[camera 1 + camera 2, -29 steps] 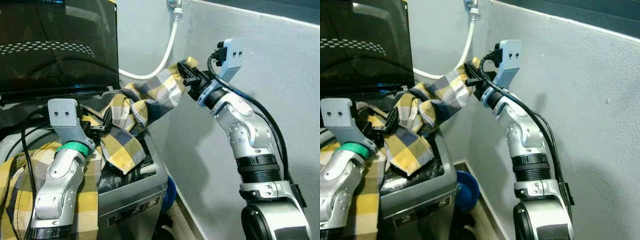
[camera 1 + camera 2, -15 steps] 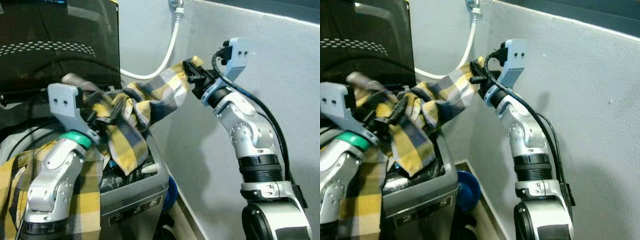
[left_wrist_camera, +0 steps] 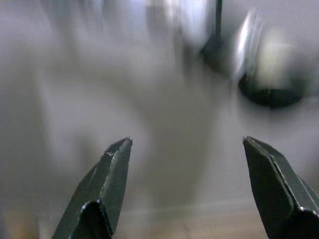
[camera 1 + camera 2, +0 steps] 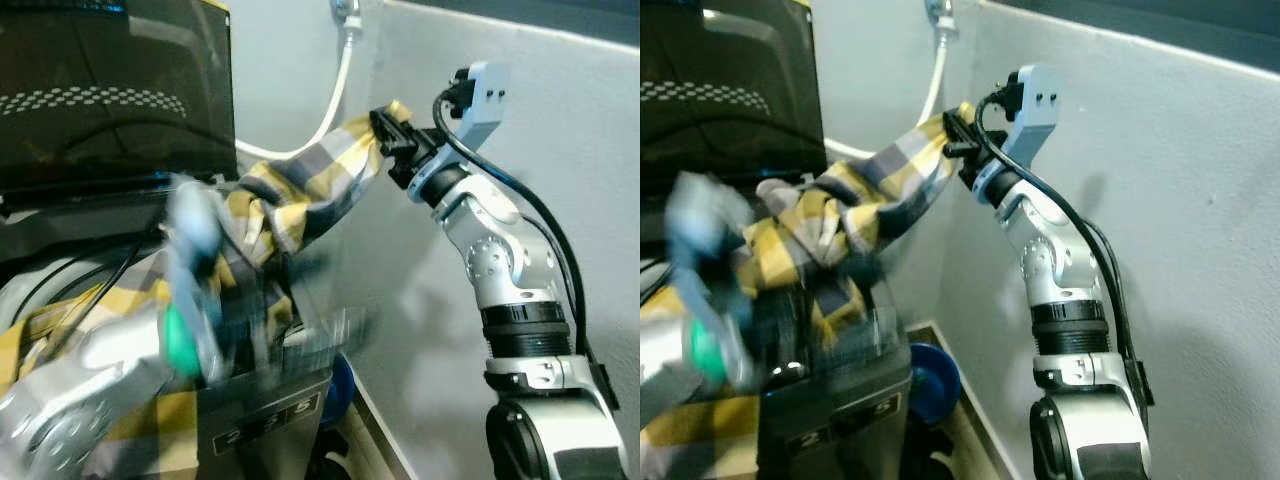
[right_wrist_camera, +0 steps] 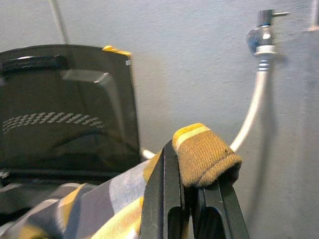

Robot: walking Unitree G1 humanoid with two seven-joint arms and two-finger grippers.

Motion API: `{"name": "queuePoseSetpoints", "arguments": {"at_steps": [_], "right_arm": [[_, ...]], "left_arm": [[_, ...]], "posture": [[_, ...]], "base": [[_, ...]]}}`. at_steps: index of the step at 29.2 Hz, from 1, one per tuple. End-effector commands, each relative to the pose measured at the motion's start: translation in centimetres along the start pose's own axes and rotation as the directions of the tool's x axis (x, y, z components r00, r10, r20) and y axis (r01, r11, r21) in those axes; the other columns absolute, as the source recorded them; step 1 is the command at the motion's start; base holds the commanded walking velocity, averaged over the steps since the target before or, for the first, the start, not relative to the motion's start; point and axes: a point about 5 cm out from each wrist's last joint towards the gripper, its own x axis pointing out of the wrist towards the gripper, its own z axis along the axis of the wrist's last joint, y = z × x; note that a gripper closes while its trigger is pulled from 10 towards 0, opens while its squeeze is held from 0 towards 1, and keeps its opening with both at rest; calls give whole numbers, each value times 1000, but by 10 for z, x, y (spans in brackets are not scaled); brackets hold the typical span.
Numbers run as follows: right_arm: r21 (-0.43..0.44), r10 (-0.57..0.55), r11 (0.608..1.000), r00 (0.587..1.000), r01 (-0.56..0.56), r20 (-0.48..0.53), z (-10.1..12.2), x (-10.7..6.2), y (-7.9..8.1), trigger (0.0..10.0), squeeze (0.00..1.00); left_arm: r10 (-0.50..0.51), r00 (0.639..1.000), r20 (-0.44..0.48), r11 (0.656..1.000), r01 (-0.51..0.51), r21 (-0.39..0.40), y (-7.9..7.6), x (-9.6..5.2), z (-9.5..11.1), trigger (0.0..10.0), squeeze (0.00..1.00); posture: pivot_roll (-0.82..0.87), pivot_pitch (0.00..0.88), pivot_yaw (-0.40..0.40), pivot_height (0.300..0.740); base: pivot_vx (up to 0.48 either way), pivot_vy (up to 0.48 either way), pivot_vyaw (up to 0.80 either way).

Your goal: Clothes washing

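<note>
The washing machine (image 4: 270, 420) stands at near left, its dark lid (image 4: 110, 90) raised. A yellow checked shirt (image 4: 300, 195) stretches from its tub up right to the right end effector (image 4: 392, 135), clamped on the cuff. The blurred left end effector (image 3: 187, 169) is spread open.

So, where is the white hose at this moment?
In the left eye view the white hose hangs from a tap on the grey wall, above the checked shirt, left of the right gripper.

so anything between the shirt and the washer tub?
Nothing visible. The right tool is shut on the plaid shirt, which drapes down into the open washer, lid up. The left tool is open, its arm blurred beside the washer.
</note>
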Motion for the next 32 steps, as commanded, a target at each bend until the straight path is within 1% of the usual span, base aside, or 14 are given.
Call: {"name": "queuePoseSetpoints", "arguments": {"at_steps": [1, 3, 4, 7, 10, 11, 13, 16, 19, 24, 25, 26, 30, 32], "right_arm": [[-1, 12, 1000, 1000, -12, 15, 5, 4, 2, 10000, 0], [-7, 16, 1000, 1000, -16, 18, 8, 5, 2, 10000, 0], [-7, 16, 1000, 1000, -16, 18, 8, 5, 2, 10000, 0], [-12, 20, 1000, 1000, -19, 18, 9, 6, 2, 10000, 0], [-13, 20, 1000, 1000, -20, 18, 10, 6, 1, 10000, 0], [-15, 20, 1000, 1000, -20, 18, 10, 6, 1, 10000, 0], [-15, 20, 1000, 1000, -20, 18, 10, 7, 1, 10000, 0], [-16, 21, 1000, 1000, -21, 18, 11, 6, 1, 10000, 0], [-17, 20, 1000, 1000, -20, 19, 11, 7, 0, 10000, 0], [-18, 20, 1000, 1000, -20, 19, 11, 7, -1, 10000, 0], [-18, 20, 1000, 1000, -19, 19, 11, 7, -1, 10000, 0], [-18, 19, 1000, 1000, -19, 19, 11, 7, -1, 10000, 0], [-17, 18, 1000, 1000, -18, 21, 11, 8, -2, 10000, 0], [-18, 17, 1000, 1000, -16, 24, 11, 9, -2, 10000, 0]], "left_arm": [[22, 988, -153, 999, -18, 28, 0, -1, -15, 10000, 0], [158, 937, -313, 987, -139, 80, 13, -13, -29, 10000, 0], [158, 937, -313, 987, -139, 80, 13, -13, -29, 10000, 0], [265, 880, -394, 964, -229, 137, 24, -25, -29, 10000, 0], [331, 849, -412, 943, -285, 170, 31, -31, -27, 10000, 0], [401, 813, -422, 916, -344, 206, 38, -36, -25, 10000, 0], [451, 783, -429, 892, -383, 239, 44, -40, -23, 10000, 0], [494, 755, -431, 869, -416, 267, 48, -44, -21, 10000, 0], [598, 661, -454, 801, -472, 368, 58, -59, -14, 10000, 0], [672, 573, -470, 741, -508, 439, 66, -74, -9, 10000, 0], [698, 534, -477, 716, -519, 467, 69, -80, -9, 10000, 0], [749, 464, -473, 663, -541, 517, 77, -89, -8, 10000, 0], [821, 371, -434, 571, -565, 596, 90, -101, -4, 10000, 0], [887, 303, -349, 462, -593, 659, 107, -109, 3, 10000, 0]], "posture": [[18, 11, -34, 740], [17, 12, -37, 740], [17, 12, -37, 740], [17, 13, -38, 740], [17, 13, -38, 740], [17, 14, -40, 740], [16, 14, -40, 740], [16, 15, -41, 740], [16, 16, -42, 740], [18, 17, -43, 740], [19, 17, -46, 740], [20, 18, -47, 740], [20, 18, -47, 740], [20, 18, -47, 740]], "base": [[0, 0, 0], [0, 0, 0], [0, 0, 0], [0, 0, 0], [0, 0, 0], [0, 0, 0], [0, 0, 0], [0, 0, 0], [0, 0, 0], [0, 0, 0], [0, 0, 0], [0, 0, 0], [0, 0, 0], [0, 0, 0]]}}
